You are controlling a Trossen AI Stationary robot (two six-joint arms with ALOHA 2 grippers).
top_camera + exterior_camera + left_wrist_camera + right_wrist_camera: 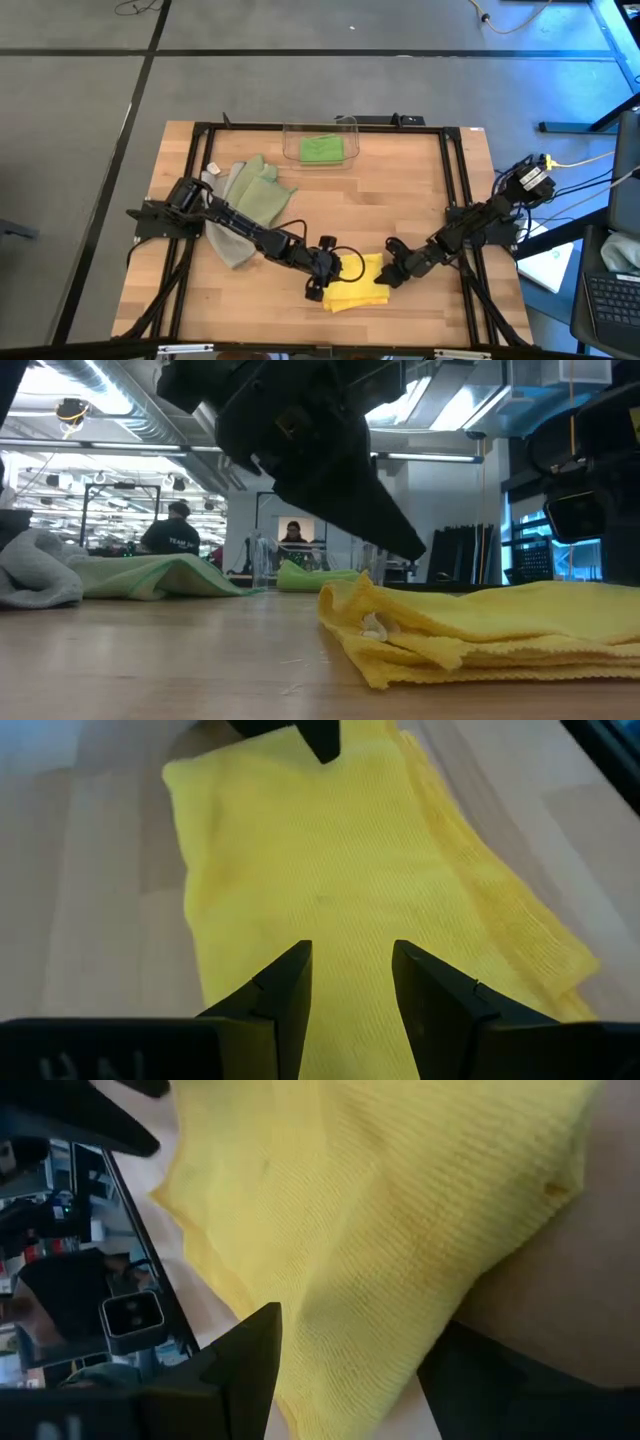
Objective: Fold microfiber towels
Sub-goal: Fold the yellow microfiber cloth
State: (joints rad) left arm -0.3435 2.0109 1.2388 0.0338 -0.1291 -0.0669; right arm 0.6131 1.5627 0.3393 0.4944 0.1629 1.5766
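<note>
Yellow towel (357, 285) is sitting folded near the 6 o'clock edge of the table (400, 200), with the left end effector (318, 283) at its 9 o'clock side, fingers (283, 995) spread apart over the cloth and holding nothing. Right end effector (390, 276) is at the towel's 3 o'clock edge with its fingers (250, 1360) parted around a bit of the yellow fabric. Sage green towel (258, 192) and grey towel (228, 243) are piled around 9 o'clock, and the bright green towel (322, 149) is in the clear bin (345, 125) at 12 o'clock.
</note>
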